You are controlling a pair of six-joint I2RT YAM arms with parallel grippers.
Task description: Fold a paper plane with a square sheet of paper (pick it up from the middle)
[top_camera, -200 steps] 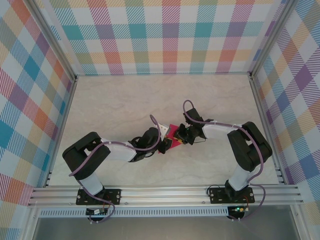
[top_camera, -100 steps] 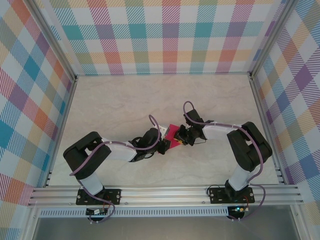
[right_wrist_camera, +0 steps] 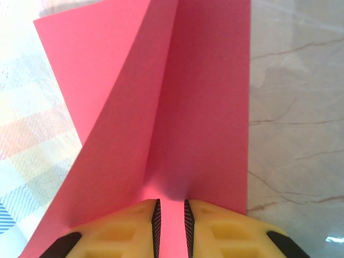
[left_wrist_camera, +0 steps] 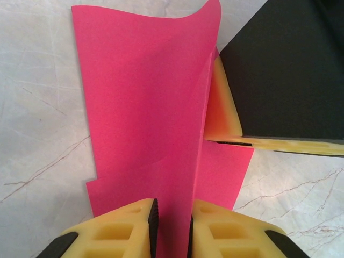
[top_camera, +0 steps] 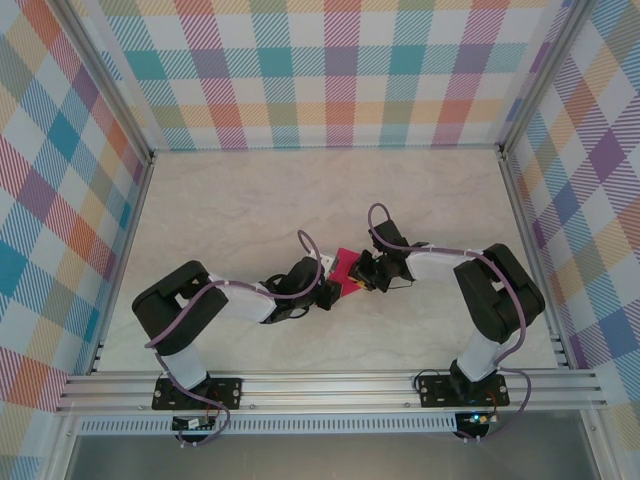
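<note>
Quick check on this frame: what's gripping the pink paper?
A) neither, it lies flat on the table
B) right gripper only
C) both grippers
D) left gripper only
B: in the left wrist view the left gripper is still closing around the pink paper, its yellow pads apart, and in the right wrist view the right gripper clamps the paper.

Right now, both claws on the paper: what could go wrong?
1. The left claw is closing on the folded pink paper close to where the right claw pinches it; pulling apart could tear it.
2. Its far edge curls up unheld, so the next crease may land crooked.
3. The right claw's fingers sit against the ridge fold; the claws could collide.
</note>
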